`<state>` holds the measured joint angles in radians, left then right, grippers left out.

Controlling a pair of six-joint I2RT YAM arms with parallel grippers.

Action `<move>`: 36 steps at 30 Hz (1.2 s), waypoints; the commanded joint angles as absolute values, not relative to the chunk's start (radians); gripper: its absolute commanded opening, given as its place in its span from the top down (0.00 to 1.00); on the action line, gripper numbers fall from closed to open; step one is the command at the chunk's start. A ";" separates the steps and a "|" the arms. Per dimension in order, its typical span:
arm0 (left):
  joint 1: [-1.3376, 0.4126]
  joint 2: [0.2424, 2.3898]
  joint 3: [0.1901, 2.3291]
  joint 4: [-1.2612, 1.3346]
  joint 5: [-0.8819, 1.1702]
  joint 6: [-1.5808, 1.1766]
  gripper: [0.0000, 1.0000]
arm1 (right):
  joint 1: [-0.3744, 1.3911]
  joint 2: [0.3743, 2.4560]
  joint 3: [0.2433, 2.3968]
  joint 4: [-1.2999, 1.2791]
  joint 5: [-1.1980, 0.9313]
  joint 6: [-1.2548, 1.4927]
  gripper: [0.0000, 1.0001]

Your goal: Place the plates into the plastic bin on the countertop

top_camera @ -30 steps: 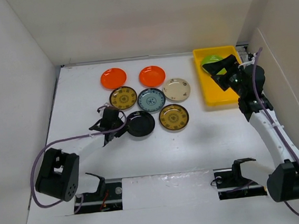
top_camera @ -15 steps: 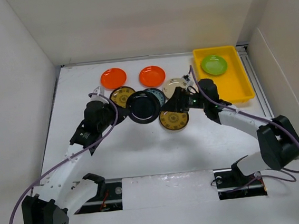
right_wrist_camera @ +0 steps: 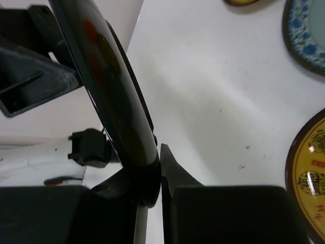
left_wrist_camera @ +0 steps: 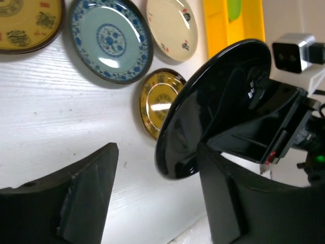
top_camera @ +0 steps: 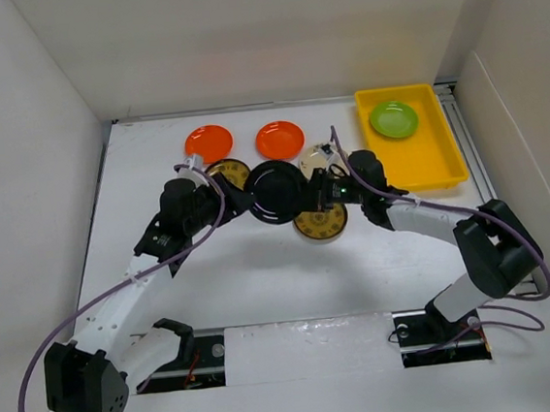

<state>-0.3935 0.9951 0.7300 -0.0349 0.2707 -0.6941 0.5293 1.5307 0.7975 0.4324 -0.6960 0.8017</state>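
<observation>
A glossy black plate [top_camera: 279,192] hangs tilted on edge above the countertop [top_camera: 262,275]. My right gripper [top_camera: 318,194] is shut on its rim [right_wrist_camera: 144,152] from the right. My left gripper [top_camera: 235,198] stands open on the plate's left side, and the plate [left_wrist_camera: 218,101] sits close against one finger [left_wrist_camera: 223,203]. A lime green plate [top_camera: 393,119] lies in the yellow plastic bin [top_camera: 427,160] at the back right. On the countertop lie two orange plates [top_camera: 209,143] [top_camera: 279,139], two brown-gold plates [top_camera: 321,223] [top_camera: 225,173], a cream plate [left_wrist_camera: 172,28] and a teal-patterned plate [left_wrist_camera: 110,40].
White walls close in the countertop on the left, back and right. The bin [left_wrist_camera: 218,25] lies just behind and to the right of the cream plate. Both arms reach over the cluster of plates, and their bases stand at the near edge.
My right gripper has shut on the black plate's rim and my left gripper has opened off it. The plate has shifted slightly back and to the right.
</observation>
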 commanded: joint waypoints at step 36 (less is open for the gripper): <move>-0.296 1.405 0.877 -0.147 -0.256 -0.746 0.00 | -0.252 2.218 1.671 0.092 -0.534 1.049 0.40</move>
<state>-0.2993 1.4418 0.8459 -0.1246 -0.2306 -0.7593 -0.2649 2.2524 1.6146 0.0586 -0.4850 1.0557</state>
